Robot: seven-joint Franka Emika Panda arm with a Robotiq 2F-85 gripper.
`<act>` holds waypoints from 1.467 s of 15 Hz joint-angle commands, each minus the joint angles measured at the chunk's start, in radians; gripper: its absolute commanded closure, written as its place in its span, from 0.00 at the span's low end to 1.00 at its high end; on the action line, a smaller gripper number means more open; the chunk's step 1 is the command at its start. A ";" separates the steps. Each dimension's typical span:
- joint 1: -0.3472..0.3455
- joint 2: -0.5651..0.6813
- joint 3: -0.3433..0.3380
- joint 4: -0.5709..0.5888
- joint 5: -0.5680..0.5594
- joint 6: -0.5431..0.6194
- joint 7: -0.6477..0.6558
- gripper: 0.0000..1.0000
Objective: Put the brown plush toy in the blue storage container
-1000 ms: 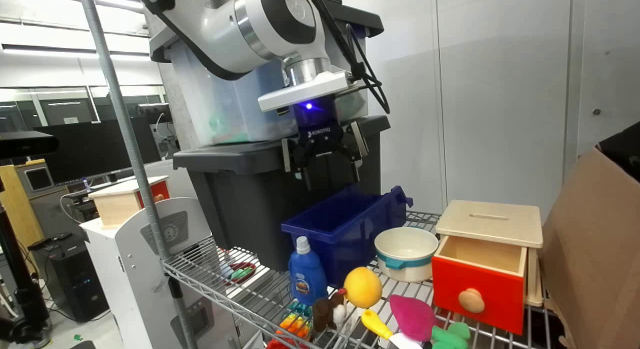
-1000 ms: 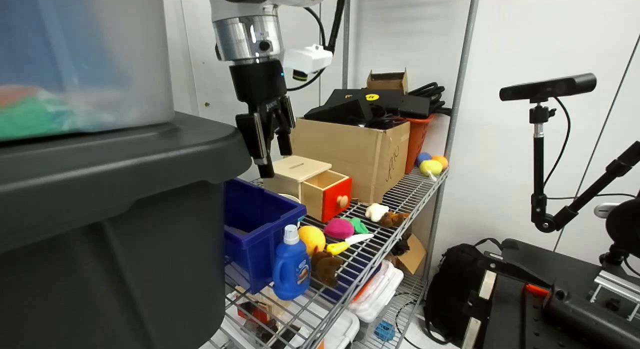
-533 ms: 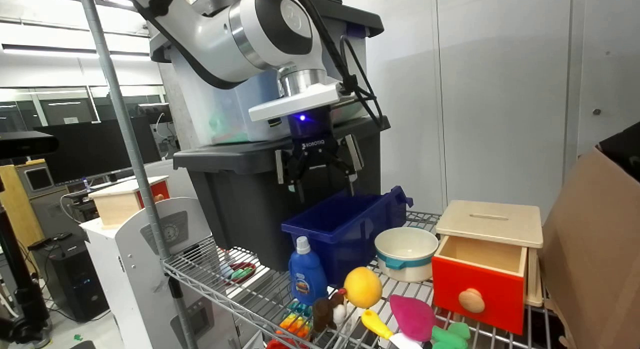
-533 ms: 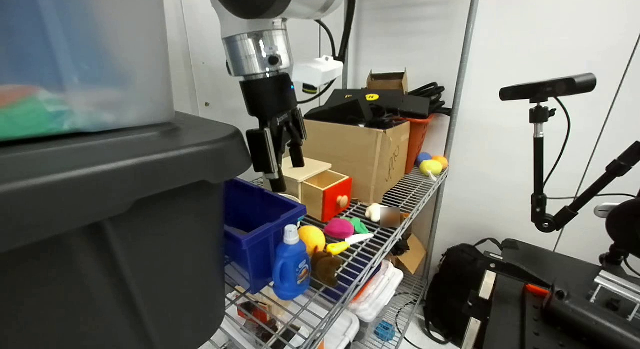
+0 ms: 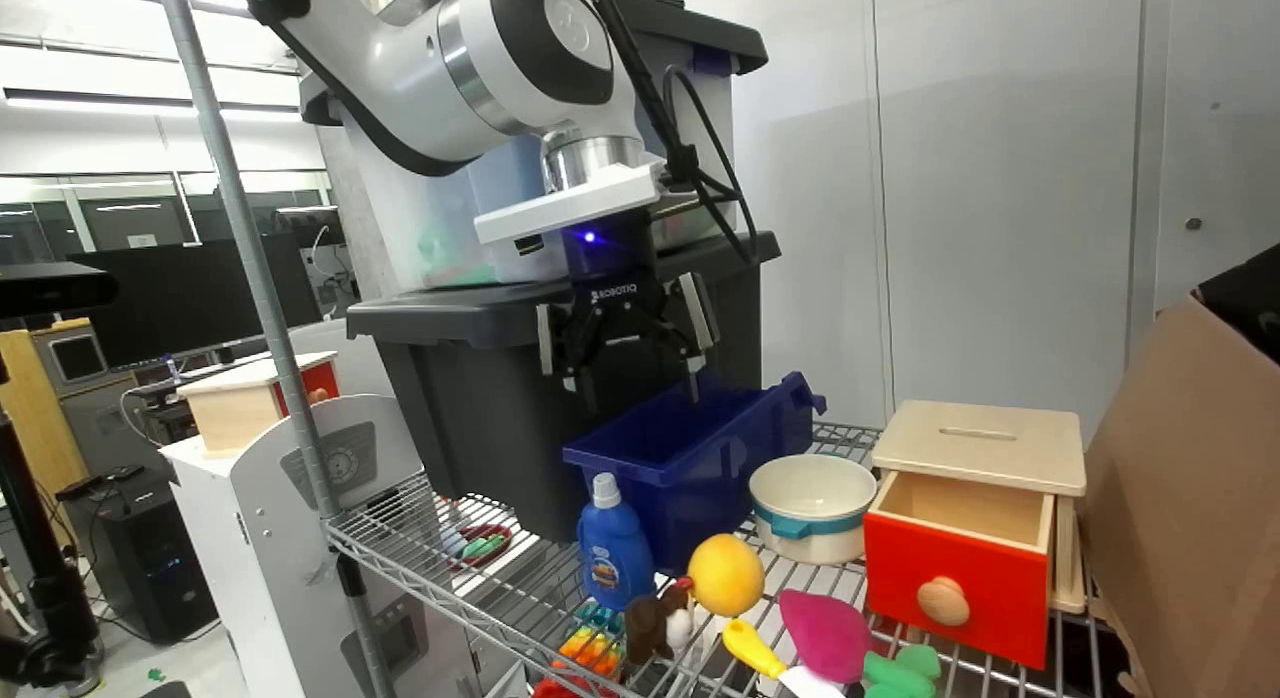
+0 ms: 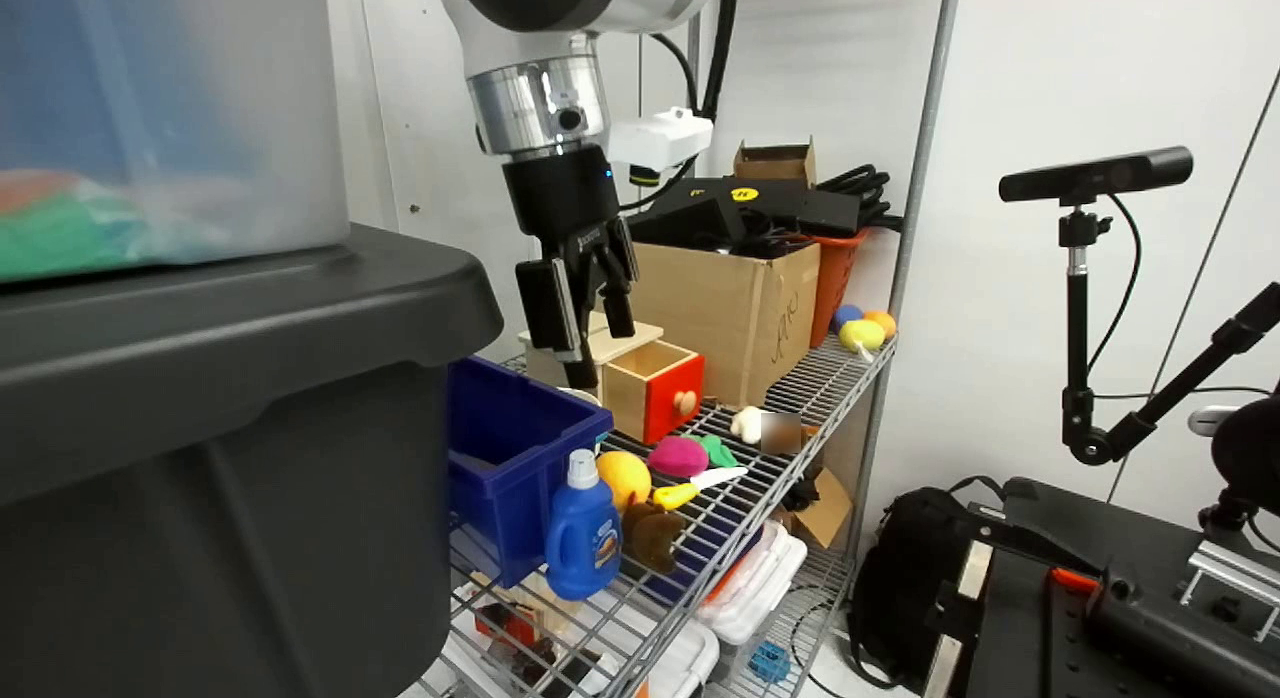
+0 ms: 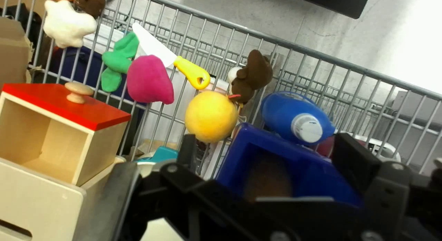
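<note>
My gripper (image 5: 640,388) hangs open above the blue storage container (image 5: 720,473), its fingers spread with nothing between them. In the wrist view the blue bin (image 7: 264,135) lies below and between the fingertips. A blurred, rounded brown shape (image 7: 267,177) shows inside it and looks like the brown plush toy, partly covered by the gripper's body. Two other brown soft toys are in the wrist view: a dark brown one (image 7: 257,71) beside the yellow ball and a brown one (image 7: 90,4) at the top left.
A dark grey tote (image 5: 480,418) stands against the bin. Around the bin are a blue bottle (image 5: 612,553), a yellow ball (image 5: 726,575), a white bowl (image 5: 812,508) and a wooden box with its red-fronted drawer (image 5: 955,568) pulled out. A toy knife (image 7: 191,73) lies near a magenta plush (image 7: 149,78).
Over the last second my open gripper has moved toward the shelf's front edge and slightly down. The things on the shelf have not moved.
</note>
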 commanded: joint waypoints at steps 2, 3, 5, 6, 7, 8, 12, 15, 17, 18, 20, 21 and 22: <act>0.011 -0.059 -0.019 -0.082 -0.008 0.042 0.037 0.00; 0.010 -0.065 -0.021 -0.095 -0.008 0.050 0.042 0.00; 0.007 -0.081 -0.026 -0.131 -0.005 0.067 0.055 0.00; 0.005 -0.089 -0.028 -0.151 -0.003 0.078 0.063 0.00; 0.003 -0.098 -0.032 -0.173 -0.002 0.087 0.072 0.00; 0.002 -0.106 -0.036 -0.196 -0.002 0.102 0.081 0.00; 0.000 -0.153 -0.057 -0.296 -0.004 0.142 0.128 0.00; 0.003 -0.181 -0.069 -0.341 -0.010 0.150 0.156 0.00; 0.006 -0.200 -0.075 -0.364 -0.014 0.149 0.178 0.00; 0.006 -0.209 -0.076 -0.377 -0.014 0.149 0.187 0.00; 0.006 -0.236 -0.082 -0.407 -0.018 0.145 0.217 0.00; 0.009 -0.251 -0.090 -0.425 -0.025 0.134 0.245 0.00; 0.010 -0.267 -0.096 -0.444 -0.032 0.127 0.272 0.00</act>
